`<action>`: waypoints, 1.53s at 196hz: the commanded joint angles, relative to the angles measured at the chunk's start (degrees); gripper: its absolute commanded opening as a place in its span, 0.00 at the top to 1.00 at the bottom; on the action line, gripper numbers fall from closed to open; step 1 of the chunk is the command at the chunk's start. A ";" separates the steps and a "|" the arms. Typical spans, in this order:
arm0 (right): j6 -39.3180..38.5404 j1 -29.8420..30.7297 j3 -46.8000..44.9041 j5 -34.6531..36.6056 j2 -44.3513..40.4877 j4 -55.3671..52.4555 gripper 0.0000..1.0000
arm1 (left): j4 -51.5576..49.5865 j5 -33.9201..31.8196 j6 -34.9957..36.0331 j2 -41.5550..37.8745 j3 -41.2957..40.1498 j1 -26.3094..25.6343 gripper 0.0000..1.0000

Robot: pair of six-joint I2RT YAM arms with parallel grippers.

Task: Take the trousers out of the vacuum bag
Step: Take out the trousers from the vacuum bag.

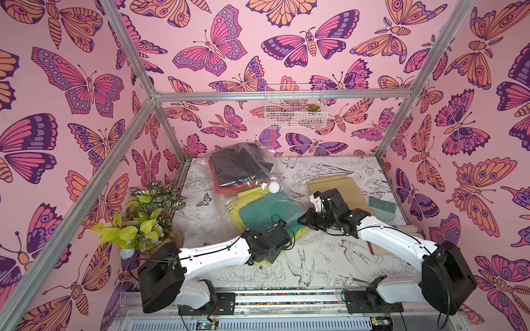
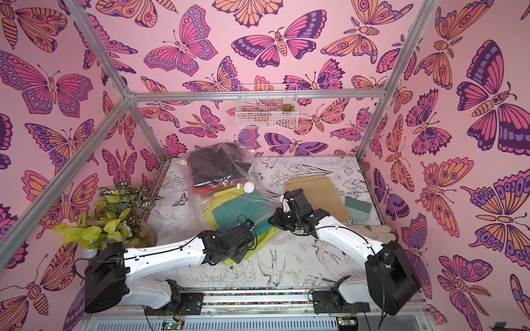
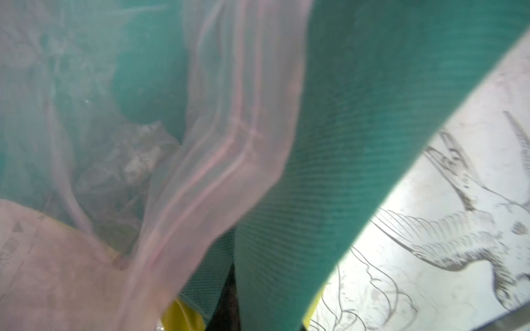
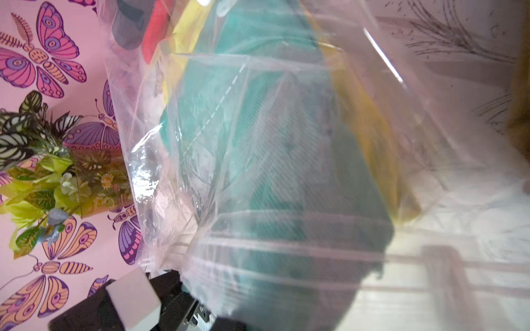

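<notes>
Over the tabletop, the vacuum bag sprawls from the far left corner down toward the middle, its white valve cap facing up. The trousers are mostly packed inside. The black pair sits at the far end, with the red pair peeking out beneath it. Then come the yellow pair and the teal pair at the near end, right by the bag's mouth. The tan pair lies flat outside the bag toward the right edge, a small brush just beside it.

The left pincer is down at the mouth, at the near end of the teal pair, and it's closed. The left wrist view is filled with teal cloth and a fold of bag film. Both run to where the jaws sit, and I can't tell which one is pinched.

The right pincer is at the mouth corner nearer the tan pair, up against the plastic. The right wrist view shows the ribbed seal strip lying across the teal cloth, but the jaws are hidden, though they're closed. A potted plant stands at the left edge.
</notes>
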 commanded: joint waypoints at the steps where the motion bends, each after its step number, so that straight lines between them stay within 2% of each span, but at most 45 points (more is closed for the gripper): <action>1: -7.76 -0.96 2.95 -5.42 -2.17 -5.32 1.00 | -0.40 5.25 3.30 -2.82 1.23 -0.42 1.00; 37: -16.24 -1.33 6.77 -10.31 -2.99 -11.96 1.00 | -0.30 7.63 5.97 -3.55 3.93 -0.51 1.00; 59: -20.32 -1.93 7.90 -13.56 -3.99 -13.54 1.00 | -0.36 7.65 7.48 -3.71 5.62 -0.42 1.00; 74: -22.98 -2.20 8.53 -18.59 -4.87 -14.26 1.00 | -0.43 8.26 8.44 -3.80 7.00 -0.42 1.00; 98: -26.91 -2.30 10.08 -21.52 -6.65 -16.10 1.00 | -0.38 9.60 9.54 -3.43 9.16 0.13 1.00; 177: -36.20 -3.08 18.22 -38.92 -8.61 -19.42 1.00 | -0.44 22.24 13.76 -2.05 17.44 4.13 1.00; 218: -33.66 -4.96 22.91 -45.96 -6.84 -14.77 1.00 | -0.71 25.60 15.04 -2.89 21.71 7.16 1.00; 268: -20.77 -6.93 26.15 -52.03 -6.06 2.42 1.00 | -0.80 28.90 16.48 -2.13 29.51 9.27 1.00; 300: -13.27 -8.65 29.86 -53.11 -3.24 11.38 1.00 | -0.12 32.86 16.34 0.23 33.83 12.34 1.00</action>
